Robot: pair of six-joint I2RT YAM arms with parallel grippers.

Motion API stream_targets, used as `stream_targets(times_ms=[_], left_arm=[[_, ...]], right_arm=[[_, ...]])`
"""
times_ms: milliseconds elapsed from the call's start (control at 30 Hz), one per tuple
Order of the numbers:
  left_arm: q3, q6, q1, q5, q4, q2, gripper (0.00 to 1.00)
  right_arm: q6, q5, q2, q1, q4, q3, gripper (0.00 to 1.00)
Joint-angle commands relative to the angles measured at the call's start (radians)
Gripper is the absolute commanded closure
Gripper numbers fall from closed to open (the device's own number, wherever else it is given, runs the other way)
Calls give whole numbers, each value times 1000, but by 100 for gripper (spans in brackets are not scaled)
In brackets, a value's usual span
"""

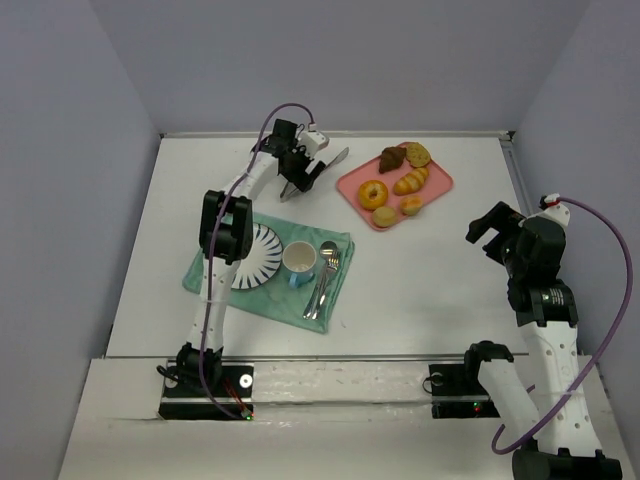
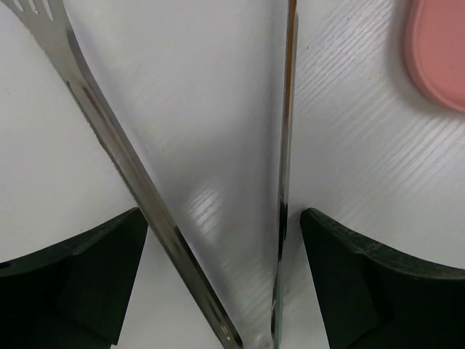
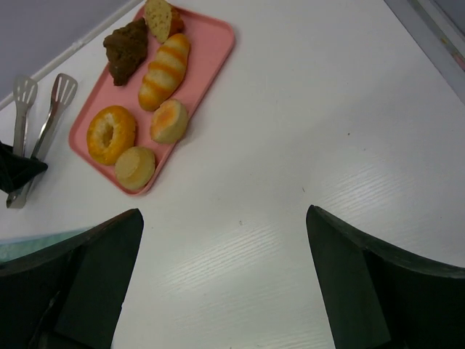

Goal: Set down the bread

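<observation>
Several breads lie on a pink tray point(image 1: 441, 186) point(image 3: 197, 78) point(image 2: 440, 59) at the back, a little right of centre: a doughnut point(image 1: 373, 194) point(image 3: 110, 133), a striped roll point(image 1: 411, 180) point(image 3: 164, 70), a chocolate pastry point(image 1: 391, 159) point(image 3: 125, 49) and small buns point(image 1: 385, 216) point(image 3: 135, 167). Metal tongs point(image 1: 336, 157) point(image 2: 109, 138) point(image 3: 45, 129) lie left of the tray. My left gripper point(image 1: 300, 170) point(image 2: 221, 276) is open, its fingers point(image 2: 80, 269) standing either side of the tongs' two arms, with small gaps. My right gripper point(image 1: 484, 240) point(image 3: 225, 283) is open and holds nothing, over bare table near the right side.
A green cloth point(image 1: 203, 272) lies near the left arm, with a striped plate point(image 1: 262, 255), a mug point(image 1: 299, 262) and a spoon and fork point(image 1: 325, 278) on it. Walls close the table at the back and on both sides.
</observation>
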Motion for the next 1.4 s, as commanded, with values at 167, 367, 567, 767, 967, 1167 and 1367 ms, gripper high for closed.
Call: stream_targets(times_ms=[167,367,567,767,967,1167,1367], left_arm=[[44,47,-16,-46,-38,39,36],[41,17,-16,-63,-12,-16,70],[7,-75,-16,-194,76,-169,77],[-80,-232,-16,-169,131,-412,79],[-313,-428,-18,-97,261,-671,76],[-499,-516,-19,46,320,-831,67],[-548,-552,-42,55,303,-880,57]], right_arm=[[-15,29,-5,-3,52,4,0],[-18,21,-24,-3,52,4,0],[-18,10,-51,-3,52,2,0],[-18,-17,-56,-3,52,1,0],[-21,-37,-79,-3,54,1,0],[-21,-51,-88,-3,55,-4,0],[-19,-54,-100,-3,57,-10,0]])
